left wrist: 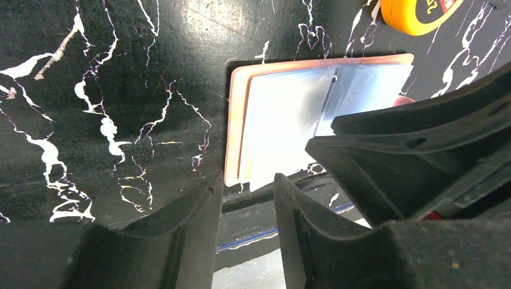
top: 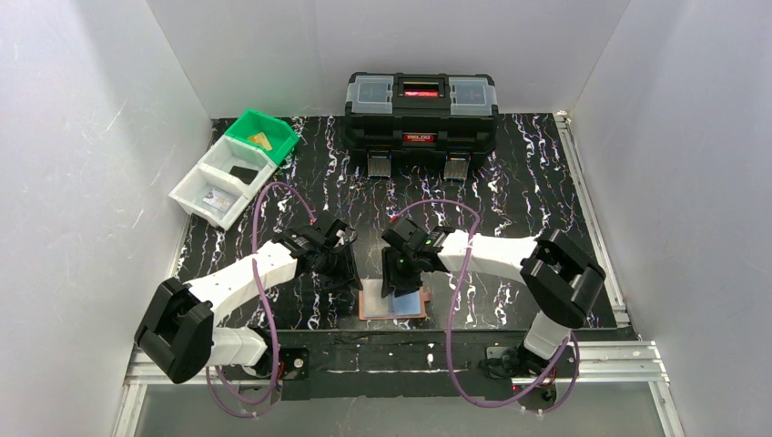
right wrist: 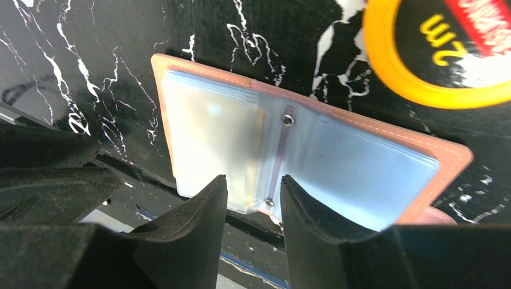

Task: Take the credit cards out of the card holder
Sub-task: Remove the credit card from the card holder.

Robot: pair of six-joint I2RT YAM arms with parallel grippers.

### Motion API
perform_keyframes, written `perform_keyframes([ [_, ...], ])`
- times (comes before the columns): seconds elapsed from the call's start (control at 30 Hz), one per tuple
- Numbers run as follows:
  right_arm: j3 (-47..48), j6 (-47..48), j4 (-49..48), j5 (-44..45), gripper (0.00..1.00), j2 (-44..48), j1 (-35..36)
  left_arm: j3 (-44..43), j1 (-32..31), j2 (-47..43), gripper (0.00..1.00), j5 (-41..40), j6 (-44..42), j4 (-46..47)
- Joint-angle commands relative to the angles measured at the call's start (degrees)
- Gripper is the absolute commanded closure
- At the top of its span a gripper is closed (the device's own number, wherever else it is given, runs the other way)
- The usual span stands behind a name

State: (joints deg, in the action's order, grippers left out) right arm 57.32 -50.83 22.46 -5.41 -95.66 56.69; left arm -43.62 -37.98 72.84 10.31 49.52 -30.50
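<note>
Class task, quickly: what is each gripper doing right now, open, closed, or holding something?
Left gripper: open, fingers apart, holding nothing.
Right gripper: open, fingers either side of the card holder's near edge, not closed on it.

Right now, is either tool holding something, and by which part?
Nothing is held. The left tool is open beside the wallet; the right tool stands open over its clear sleeves, near the spine.

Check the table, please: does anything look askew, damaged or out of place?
Nothing looks spilled or damaged. One small thing: the clear sleeves of the open card holder sit askew, poking past its leather cover on the near side.
</note>
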Motion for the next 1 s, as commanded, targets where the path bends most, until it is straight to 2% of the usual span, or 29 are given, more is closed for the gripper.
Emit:
perform_keyframes([
  [0.0, 3.59, 0.82, 0.04, -0.65, 0.54, -2.85, 1.68, -0.48, 0.29, -1.60, 0.64, 0.11, -0.60, -1.73],
  [0.2, 5.88, 1.30, 1.07, -0.79, 0.57, -6.24, 2.18, -0.37, 0.31, -1.38, 0.64, 0.23, -0.63, -1.66],
  [0.5, 4.22, 1.13, 1.67, -1.02, 0.73, -8.79, 2.04, -0.06, 0.24, 0.69, 0.64, 1.75, -0.97, -0.83],
  [0.63, 2.13, 0.91, -0.20, -1.77, 0.86, -8.78, 1.61, 0.02, 0.26, 1.77, 0.65, 3.23, -1.48, 0.15],
  [0.7, 1.53, 0.93, -0.73, -2.05, 0.89, -8.76, 1.43, -0.16, 0.23, 2.71, 0.65, 4.12, -2.01, 0.54],
  [0.97, -0.12, 0.89, -2.96, -3.99, 0.94, -9.46, 0.73, -0.35, 0.26, 6.32, 0.66, 7.79, -3.30, 3.07],
])
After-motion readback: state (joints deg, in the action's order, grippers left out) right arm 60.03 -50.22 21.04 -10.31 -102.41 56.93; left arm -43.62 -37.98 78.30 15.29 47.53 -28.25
